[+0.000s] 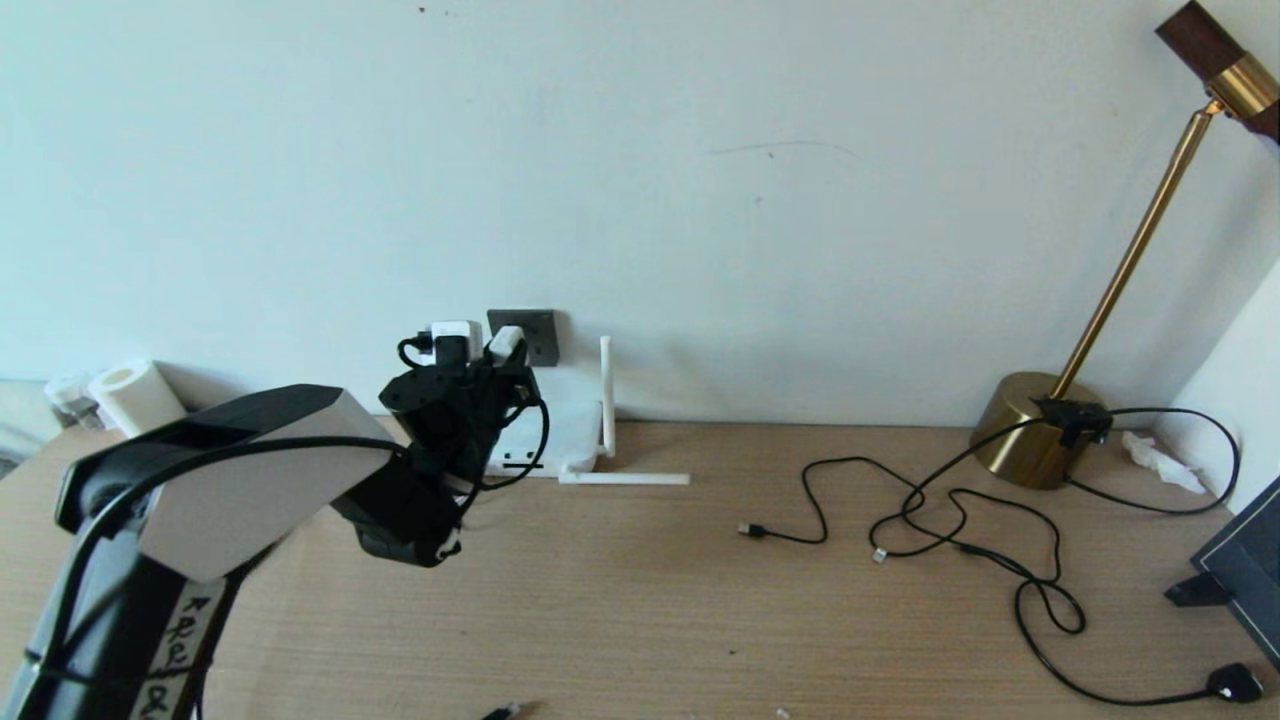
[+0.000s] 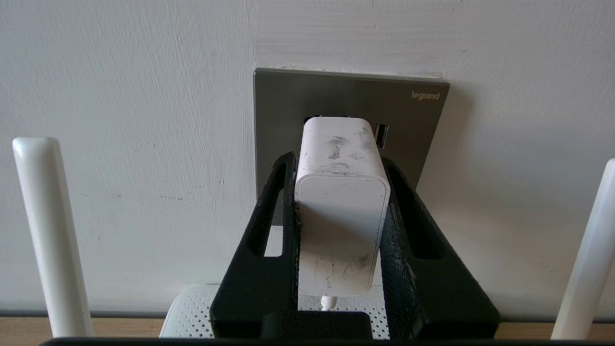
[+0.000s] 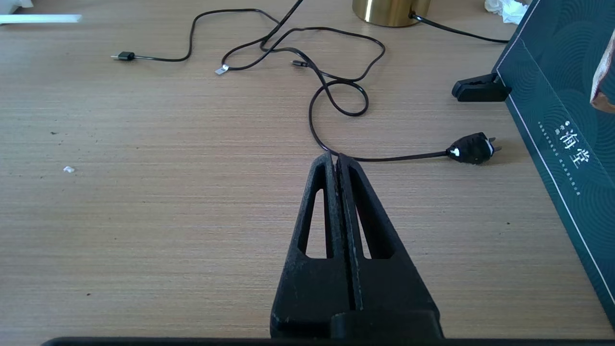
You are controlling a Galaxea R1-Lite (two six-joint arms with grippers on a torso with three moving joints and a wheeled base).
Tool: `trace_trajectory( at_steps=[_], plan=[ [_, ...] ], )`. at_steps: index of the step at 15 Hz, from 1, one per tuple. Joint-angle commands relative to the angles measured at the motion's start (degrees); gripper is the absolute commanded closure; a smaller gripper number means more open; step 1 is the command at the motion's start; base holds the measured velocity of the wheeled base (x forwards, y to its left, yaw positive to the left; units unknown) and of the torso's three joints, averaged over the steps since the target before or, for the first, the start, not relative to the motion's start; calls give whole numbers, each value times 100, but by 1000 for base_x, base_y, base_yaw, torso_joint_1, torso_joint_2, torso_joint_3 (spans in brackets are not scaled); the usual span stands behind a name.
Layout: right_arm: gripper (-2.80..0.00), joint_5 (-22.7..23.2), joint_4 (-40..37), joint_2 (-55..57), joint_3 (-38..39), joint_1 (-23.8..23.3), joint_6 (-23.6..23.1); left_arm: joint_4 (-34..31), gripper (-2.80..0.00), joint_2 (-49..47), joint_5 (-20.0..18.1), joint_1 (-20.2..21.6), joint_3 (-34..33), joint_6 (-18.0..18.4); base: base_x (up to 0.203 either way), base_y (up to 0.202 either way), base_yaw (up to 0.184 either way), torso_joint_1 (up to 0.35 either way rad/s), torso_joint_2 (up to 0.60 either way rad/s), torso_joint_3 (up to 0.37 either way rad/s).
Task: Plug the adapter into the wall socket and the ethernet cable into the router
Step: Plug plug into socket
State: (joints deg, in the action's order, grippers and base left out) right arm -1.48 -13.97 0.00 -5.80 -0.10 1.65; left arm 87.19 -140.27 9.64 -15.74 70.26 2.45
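At the tabletop's back edge, the white router [image 1: 560, 425] sits below the dark grey wall socket [image 2: 298, 101]. The left gripper [image 2: 342, 182] pinches the scuffed white adapter [image 2: 342, 192], apparently meeting the socket. The right gripper [image 3: 335, 161] hangs pressed together.

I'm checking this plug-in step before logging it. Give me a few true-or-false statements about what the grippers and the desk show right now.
1. The left gripper is closed on the adapter in front of the wall socket. True.
2. The right gripper is open and holds a black cable. False: its fingers are pressed together and hold nothing.
3. A brass lamp stands on the desk near the wall. True.
4. The router lies at the desk's right end beside the lamp. False: it sits under the wall socket on the left.
5. A black plug lies loose on the desk. True.
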Motion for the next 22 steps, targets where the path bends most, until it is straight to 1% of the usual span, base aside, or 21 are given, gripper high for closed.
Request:
trace_trajectory(
  at_steps=[1,13,22],
  plan=[
    [0,7,-9,0,0,1,2,48,0,-80,3,18,50,1,0,0,0,0,0,0],
    [0,-2,-9,0,0,1,2,48,0,-71,-6,36,94,10,0,0,0,0,0,0],
    [0,7,-9,0,0,1,2,48,0,-97,-33,124,129,10,0,0,0,0,0,0]
  ],
)
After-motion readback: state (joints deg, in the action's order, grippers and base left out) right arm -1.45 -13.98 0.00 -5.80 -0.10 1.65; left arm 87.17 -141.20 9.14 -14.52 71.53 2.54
